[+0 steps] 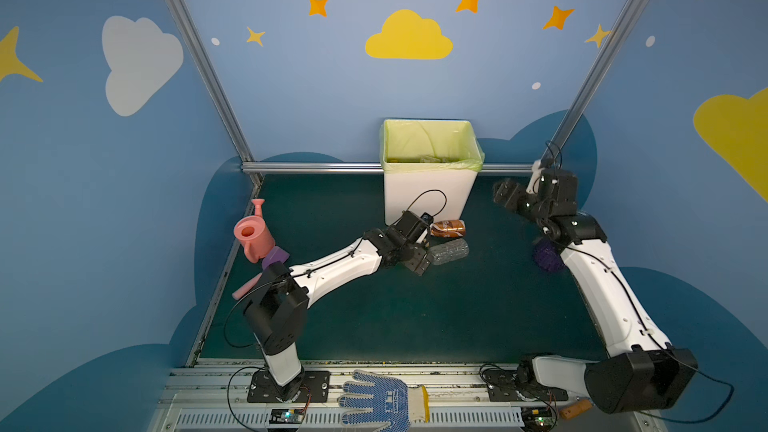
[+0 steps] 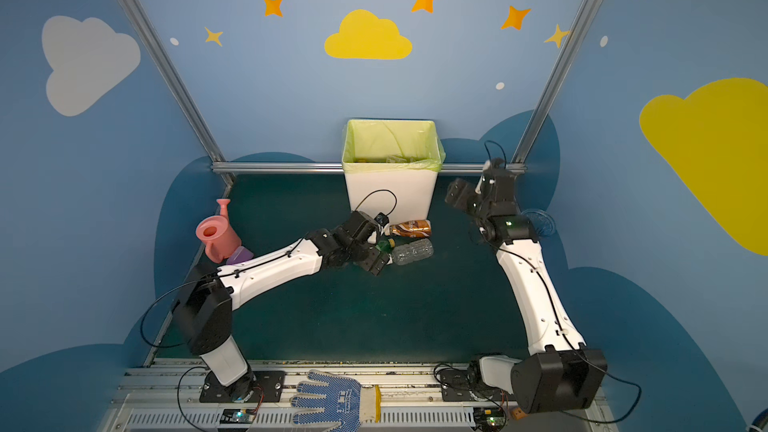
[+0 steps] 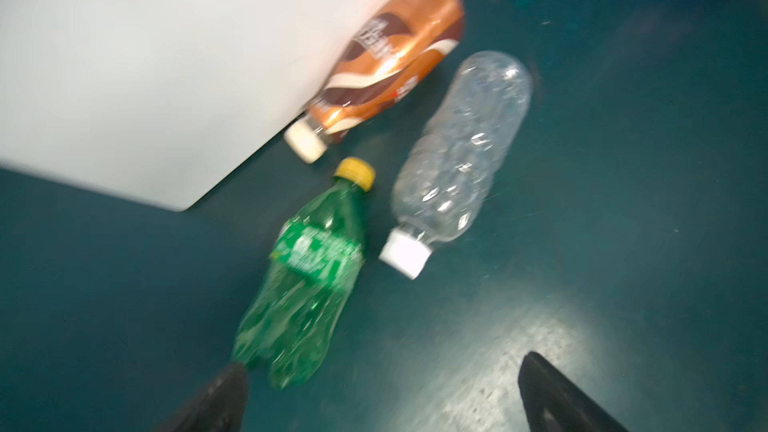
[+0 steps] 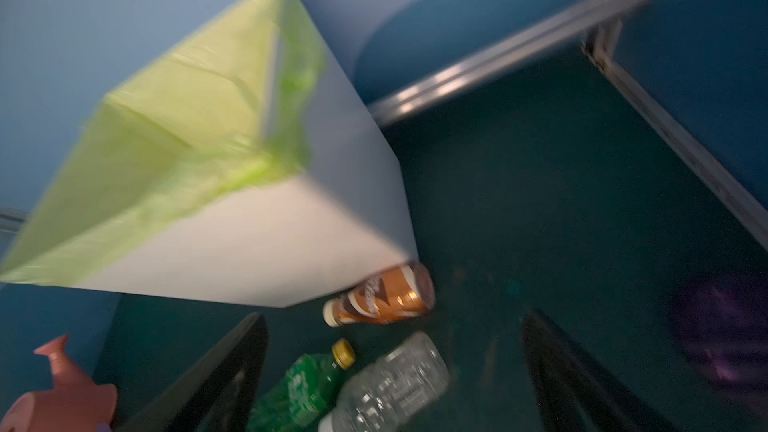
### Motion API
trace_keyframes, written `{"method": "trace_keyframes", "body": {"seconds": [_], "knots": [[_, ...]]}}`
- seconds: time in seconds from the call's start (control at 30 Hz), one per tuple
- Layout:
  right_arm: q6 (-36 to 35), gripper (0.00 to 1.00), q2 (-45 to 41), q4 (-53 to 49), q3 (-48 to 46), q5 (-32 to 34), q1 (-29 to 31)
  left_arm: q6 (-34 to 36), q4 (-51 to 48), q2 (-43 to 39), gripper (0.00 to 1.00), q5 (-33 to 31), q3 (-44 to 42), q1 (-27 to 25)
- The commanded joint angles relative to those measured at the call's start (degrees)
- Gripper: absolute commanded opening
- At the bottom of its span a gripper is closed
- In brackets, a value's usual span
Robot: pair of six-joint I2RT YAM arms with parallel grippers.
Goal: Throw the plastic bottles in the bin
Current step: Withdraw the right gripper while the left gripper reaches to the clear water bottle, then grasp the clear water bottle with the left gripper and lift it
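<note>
Bottles [image 3: 461,147], three, lie before the bin [image 1: 399,189] at the worktop's [image 1: 415,317] back edge. Left gripper [image 3: 384,363] hangs spread above green bottle [image 3: 307,276]; right gripper [image 4: 392,317], spread and empty, beside the bin. Watering can [image 1: 253,234] crowds left edge.

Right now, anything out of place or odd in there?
A work glove lies on the front rail, off the mat. The green bottle and clear bottle look crumpled, lying near the bin.
</note>
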Motion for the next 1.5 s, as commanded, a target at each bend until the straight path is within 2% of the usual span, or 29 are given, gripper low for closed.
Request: {"method": "trace_keyframes", "body": {"seconds": [0.0,0.13,0.37,0.63,0.83,1.07,1.1,1.23,1.3,1.47], "knots": [[5.94,0.94,-7.64,2.32,-8.86,-4.31,-4.21,4.71,-5.68,4.12,0.99,1.15,5.41,-1.77],[8.21,0.94,-12.97,2.71,-20.08,-7.14,-8.73,6.87,-9.91,11.40,0.98,0.33,13.83,-4.13],[9.35,0.94,-20.17,1.48,-31.36,-10.43,-13.99,8.92,-16.10,24.87,0.96,-7.54,29.93,-6.44],[8.32,0.94,-22.40,0.30,-34.47,-13.55,-17.69,12.77,-22.19,37.07,0.93,-12.74,47.37,-7.71],[7.85,0.94,-22.25,-0.06,-34.30,-15.08,-19.31,14.58,-28.19,44.11,0.80,-15.51,55.50,-8.00],[8.03,0.94,-22.35,0.01,-34.66,-16.21,-20.27,15.96,-27.58,45.19,0.75,-14.10,56.51,-8.02],[8.08,0.94,-22.42,-0.05,-34.79,-16.29,-20.28,15.89,-27.93,45.50,0.72,-13.70,57.14,-7.98],[8.38,0.94,-23.14,-0.06,-35.36,-16.66,-20.45,14.53,-30.60,44.74,0.51,-12.04,60.77,-8.27],[8.56,0.94,-23.34,-0.07,-35.61,-16.58,-20.58,13.92,-30.37,42.03,0.44,-10.40,60.73,-8.42],[9.81,0.94,-22.90,1.18,-35.70,-17.21,-20.72,11.89,-25.57,29.41,0.41,-4.72,56.49,-8.55]]}}
